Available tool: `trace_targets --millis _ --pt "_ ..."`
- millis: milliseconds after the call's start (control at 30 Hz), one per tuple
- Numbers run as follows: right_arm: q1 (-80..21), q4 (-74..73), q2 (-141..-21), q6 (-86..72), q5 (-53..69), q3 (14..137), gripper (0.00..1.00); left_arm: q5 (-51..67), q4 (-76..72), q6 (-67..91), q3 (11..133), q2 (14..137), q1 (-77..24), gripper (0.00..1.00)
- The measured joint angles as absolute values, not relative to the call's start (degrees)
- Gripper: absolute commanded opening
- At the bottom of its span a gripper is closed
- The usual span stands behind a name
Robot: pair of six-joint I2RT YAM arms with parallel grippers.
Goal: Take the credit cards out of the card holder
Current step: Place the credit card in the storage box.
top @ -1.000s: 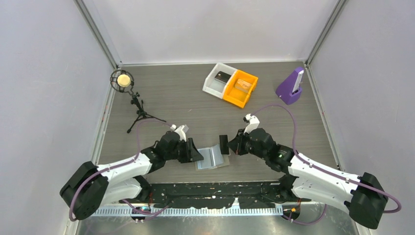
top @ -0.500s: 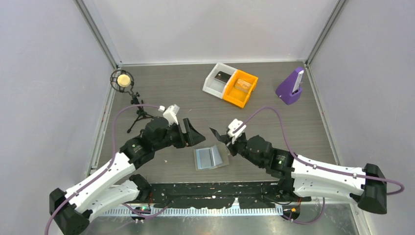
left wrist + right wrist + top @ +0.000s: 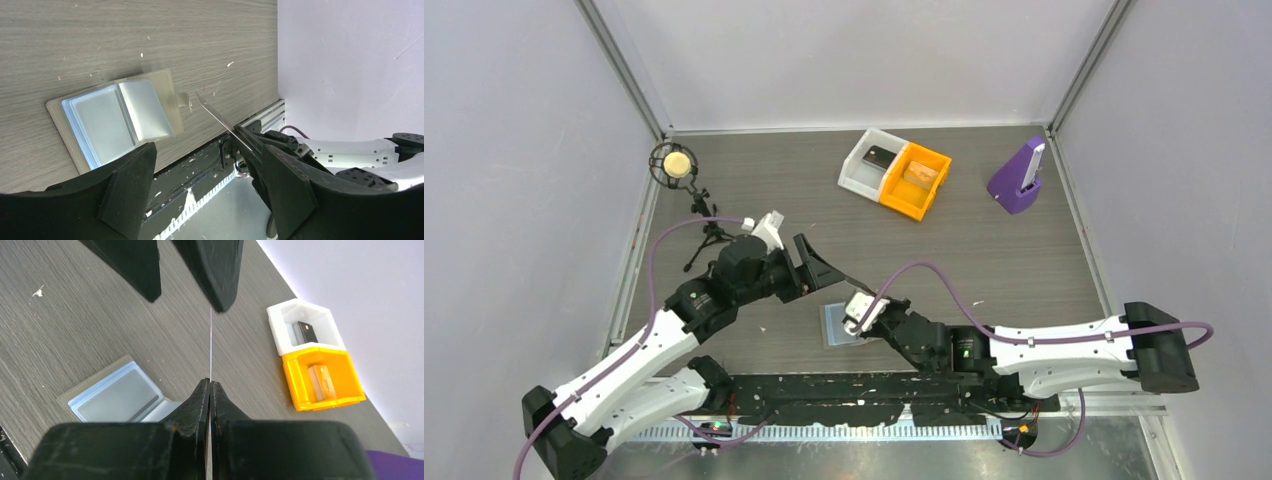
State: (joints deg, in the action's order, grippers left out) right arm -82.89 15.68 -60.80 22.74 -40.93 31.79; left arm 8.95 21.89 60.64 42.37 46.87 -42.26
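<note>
On the left, the left tool hangs above the counter with its fingers spread wide and nothing between them. Just right of it and nearer, the card holder lies open and flat close to the counter's near edge, its two light blue panels facing up. Over its right side the right tool is pinched tight on a thin card, seen edge-on, whose free end points toward the left tool's gap. I judge that one card is out and is being passed across or carried off. Next it needs setting down apart from the holder. Whether more cards remain inside I cannot tell.
</note>
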Motion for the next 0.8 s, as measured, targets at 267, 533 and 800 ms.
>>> trace_targets --millis 267,533,800 --pt "-86.56 18.65 -65.01 26.15 -45.06 33.28 0.05 11.68 17.96 64.29 38.94 49.93 -42.26 0.62" --pt "-87.72 19.07 -67.22 26.57 -45.56 33.28 0.1 15.11 11.6 66.87 35.81 50.78 -42.26 0.17" --pt "-88.03 17.54 -67.53 23.4 -44.45 33.26 0.45 16.53 9.72 66.54 35.07 51.16 -42.26 0.0"
